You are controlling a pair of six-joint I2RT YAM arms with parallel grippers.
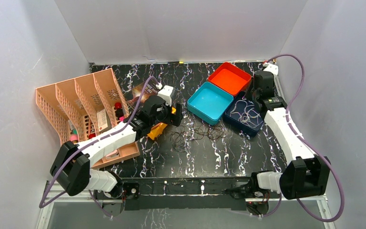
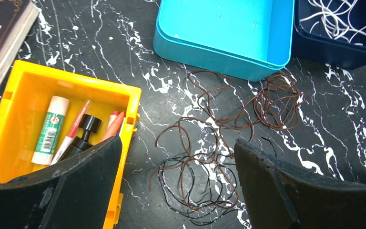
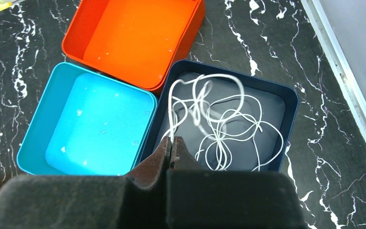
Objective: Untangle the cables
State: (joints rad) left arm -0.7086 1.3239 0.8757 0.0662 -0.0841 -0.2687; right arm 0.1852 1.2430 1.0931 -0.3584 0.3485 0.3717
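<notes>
Your left gripper [image 2: 177, 145] stands wide, with nothing between its black fingers [image 2: 76, 191] but air. The thin dark brown-black cables [image 2: 209, 167] lie loose on the black, white-veined marble table [image 2: 343, 124], directly below and ahead of that gap. The nearest curls sit between the two fingertips without touching either. One strand trails away from you to a tighter coil against the front wall of the square turquoise plastic tray [image 2: 209, 52]. The left finger hangs over the corner of the open yellow plastic bin [image 2: 76, 81], which sits just beside the tangle.

Your right gripper [image 3: 171, 143] has its jaws pressed together above the near edge of the square navy blue tray [image 3: 271, 105]. The pale white cables [image 3: 209, 119] lie in loose overlapping loops inside that tray, just beyond the fingertips. One white strand runs straight up to the closed tips, but you cannot tell from the wrist view whether it is pinched there or only passes beneath. The two bundles lie well apart, the turquoise tray beyond the dark one.
</notes>
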